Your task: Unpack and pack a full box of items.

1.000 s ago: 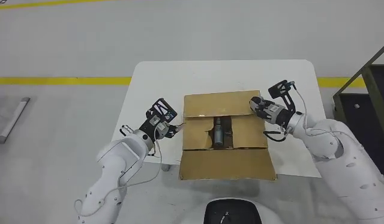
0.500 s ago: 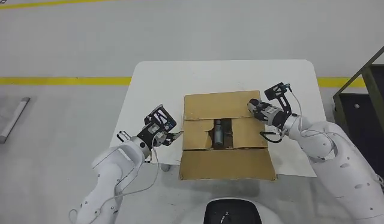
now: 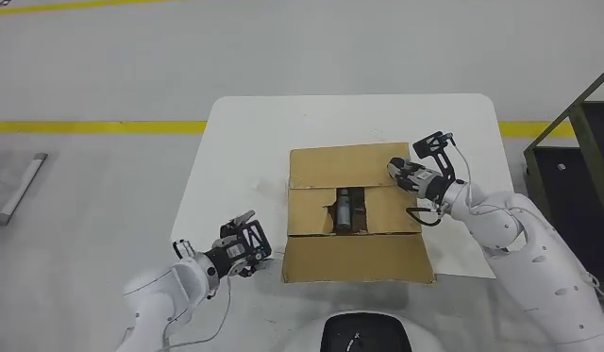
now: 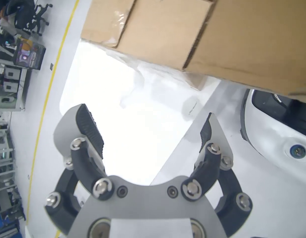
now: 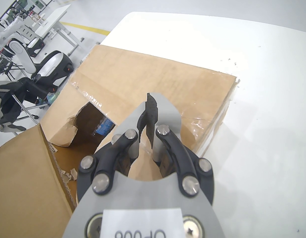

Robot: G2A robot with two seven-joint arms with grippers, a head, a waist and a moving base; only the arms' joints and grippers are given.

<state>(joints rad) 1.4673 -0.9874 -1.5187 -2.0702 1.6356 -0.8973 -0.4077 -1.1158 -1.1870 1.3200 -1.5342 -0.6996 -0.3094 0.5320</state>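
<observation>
At the top view's lower left, the left gripper [image 3: 243,248] hangs by the table's [image 3: 245,135] near edge, jaws wide apart and empty, apart from the box [image 3: 354,258] at frame centre. The right gripper [image 3: 396,173], jaws pressed together at the box's right rim, could drag or tear it by tugging unsteadied; whether cardboard is pinched I cannot tell. The top view shows a bottle [image 3: 344,210] in the opening; the right wrist view adds a blue packet [image 5: 104,126].

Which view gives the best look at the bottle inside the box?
The top view: it looks straight down through the gap between the flaps onto the bottle in the box. The right wrist view, slanted, catches something blue in the gap; the left wrist view sees the gap dark.
</observation>
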